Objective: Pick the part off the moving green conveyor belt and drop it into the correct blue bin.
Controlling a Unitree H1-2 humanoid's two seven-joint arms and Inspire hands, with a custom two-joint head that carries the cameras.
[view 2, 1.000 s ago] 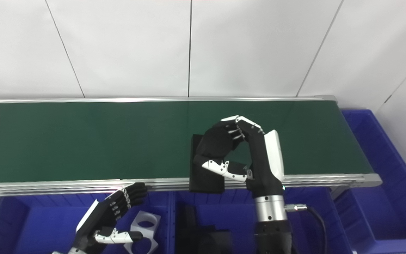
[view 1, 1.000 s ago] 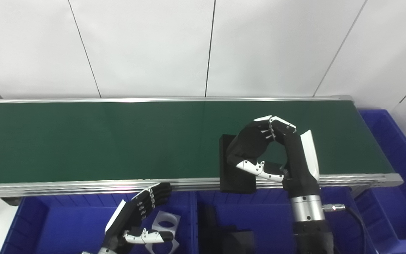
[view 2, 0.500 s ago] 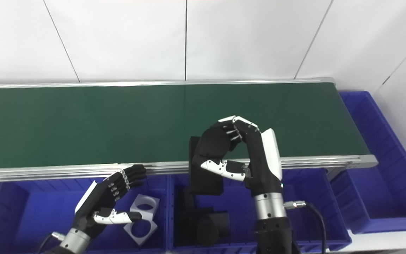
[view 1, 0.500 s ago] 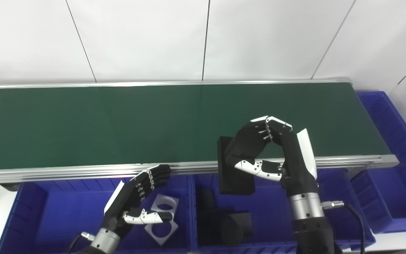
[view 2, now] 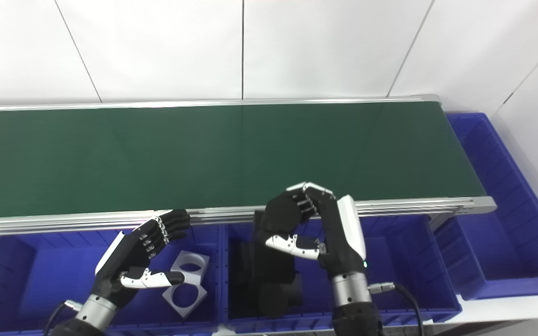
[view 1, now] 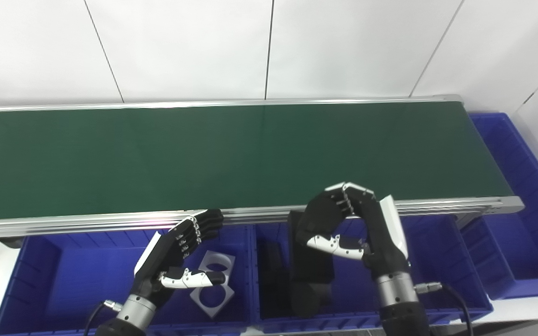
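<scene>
My right hand (view 1: pixel 343 224) is shut on a flat black rectangular part (view 1: pixel 311 261) and holds it upright over the middle blue bin (view 1: pixel 432 261), below the belt's front rail. Other black parts (view 1: pixel 306 296) lie in that bin. The green conveyor belt (view 1: pixel 203 154) carries nothing. My left hand (view 1: pixel 178 256) is open and empty over the left blue bin (view 1: pixel 63 270), just above two white parts with round holes (view 1: pixel 213 280).
A third blue bin (view 1: pixel 521 224) stands at the belt's right end. The belt's aluminium front rail (view 1: pixel 110 219) runs just behind both hands. A white panelled wall stands behind the belt.
My right hand has carried the black part off the belt's front edge and down over the middle bin. The camera has tilted down. The left hand has stayed put.
</scene>
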